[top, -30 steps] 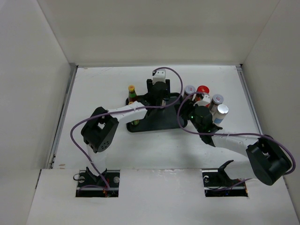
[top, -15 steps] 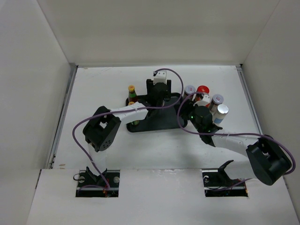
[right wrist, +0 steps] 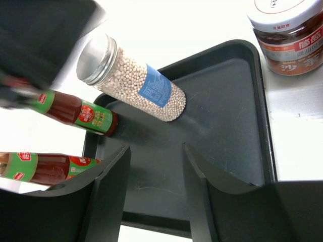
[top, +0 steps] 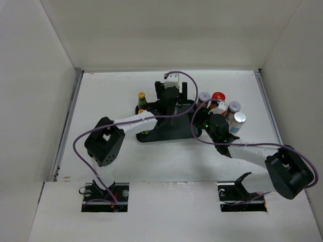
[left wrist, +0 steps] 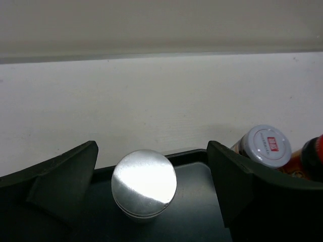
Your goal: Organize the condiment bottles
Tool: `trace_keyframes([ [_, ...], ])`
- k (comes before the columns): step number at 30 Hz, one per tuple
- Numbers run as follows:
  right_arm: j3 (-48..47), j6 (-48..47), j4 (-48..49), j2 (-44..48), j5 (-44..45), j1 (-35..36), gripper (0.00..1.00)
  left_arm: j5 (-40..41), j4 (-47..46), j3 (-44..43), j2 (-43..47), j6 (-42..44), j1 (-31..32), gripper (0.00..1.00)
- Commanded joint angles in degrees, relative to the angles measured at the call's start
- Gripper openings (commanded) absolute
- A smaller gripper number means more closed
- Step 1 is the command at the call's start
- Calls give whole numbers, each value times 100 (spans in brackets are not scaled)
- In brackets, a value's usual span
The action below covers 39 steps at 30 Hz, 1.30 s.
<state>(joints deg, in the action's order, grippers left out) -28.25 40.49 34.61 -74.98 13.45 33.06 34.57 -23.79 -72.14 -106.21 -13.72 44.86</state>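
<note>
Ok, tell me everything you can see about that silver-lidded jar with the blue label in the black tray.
The silver-lidded jar is a slim clear cylinder packed with small pale round grains, with a shiny ribbed metal screw lid, shut, and a blue label on its side. It stands upright on the black tray, close to its rim, apart from the sauce bottle beside it. The left pincer straddles its lid, wide open and clear of it on both sides; only the tray touches it.

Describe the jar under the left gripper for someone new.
Find the black tray mid-table. On it stands a clear jar of pale round grains, silver lid, blue label. The sauce bottles beside it are slimmer, dark red, green-labelled.
</note>
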Motion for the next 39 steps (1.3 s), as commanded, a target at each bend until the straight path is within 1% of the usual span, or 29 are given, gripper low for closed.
trace_keyframes([
  [1, -23, -67, 371, 98, -9, -15, 49, 50, -679, -72, 1101, 228, 62, 90],
  [4, -23, -76, 345, 159, -62, -15, 37, 120, -951, 111, 1908, 299, 45, 85],
  [5, -23, -120, 345, 194, -62, -15, 32, 147, -1056, 278, 2225, 273, 18, 81],
  [7, -14, -173, 327, 238, -10, -15, 21, 234, -1302, 804, 2980, 238, -43, 63],
  [9, -31, -199, 301, 247, -27, -15, 13, 444, -1461, 1523, 3788, 194, -140, 42],
  [10, -49, -234, 292, 247, -27, 3, 11, 628, -1470, 1910, 4184, 142, -201, 35],
  [11, -66, -269, 274, 247, -18, 20, 9, 796, -1453, 2236, 4492, 80, -236, 31],
  [12, -84, -313, 257, 247, -1, 47, 7, 1093, -1401, 2779, 5026, -51, -324, 25],
  [14, -163, -366, 196, 212, -53, 108, 6, 1489, -1208, 3553, 5748, -332, -395, 23],
  [16, -268, -454, 90, 212, -71, 205, 6, 1877, -822, 4362, 6522, -718, -421, 22],
  [18, -435, -542, -111, 264, -62, 319, 6, 2219, -287, 4987, 7120, -1122, -456, 22],
  [20, -680, -603, -497, 361, 52, 433, 6, 2352, 354, 5419, 7491, -1614, -500, 23],
  [22, -962, -648, -1076, 492, 358, 495, 8, 2318, 996, 5614, 7528, -2063, -658, 25],
  [24, -1243, -709, -1718, 651, 718, 539, 9, 2143, 1323, 5737, 7493, -2450, -868, 25],
  [27, -1665, -1007, -2859, 1028, 1464, 539, 15, 1512, 1351, 6009, 7571, -2960, -1369, 26],
  [28, -1771, -1069, -3281, 1203, 1833, 504, 19, 1257, 1273, 6097, 7606, -3083, -1571, 27],
  [29, -1867, -1122, -3703, 1405, 2228, 461, 26, 1002, 1211, 6167, 7624, -3172, -1755, 27],
  [31, -1965, -1271, -4442, 1871, 2967, 294, 42, 475, 1245, 6247, 7520, -3443, -2195, 29],
  [32, -2009, -1324, -4776, 2082, 3240, 145, 49, 202, 1289, 6282, 7388, -3671, -2406, 29],
  [34, -2088, -1351, -5392, 2364, 3514, -119, 58, -360, 1377, 6291, 7029, -4111, -2819, 30],
  [35, -2149, -1299, -5864, 2487, 3593, -346, 65, -607, 1342, 6317, 6887, -4235, -2951, 30],
  [36, -2193, -1246, -6130, 2514, 3585, -505, 68, -670, 1307, 6343, 6843, -4288, -2944, 31],
  [37, -2228, -1193, -6420, 2515, 3542, -698, 70, -549, 1211, 6370, 6816, -4271, -2761, 32],
  [39, -2220, -1096, -6790, 2427, 3367, -1006, 74, -58, 1070, 6370, 6754, -4096, -2339, 34],
])
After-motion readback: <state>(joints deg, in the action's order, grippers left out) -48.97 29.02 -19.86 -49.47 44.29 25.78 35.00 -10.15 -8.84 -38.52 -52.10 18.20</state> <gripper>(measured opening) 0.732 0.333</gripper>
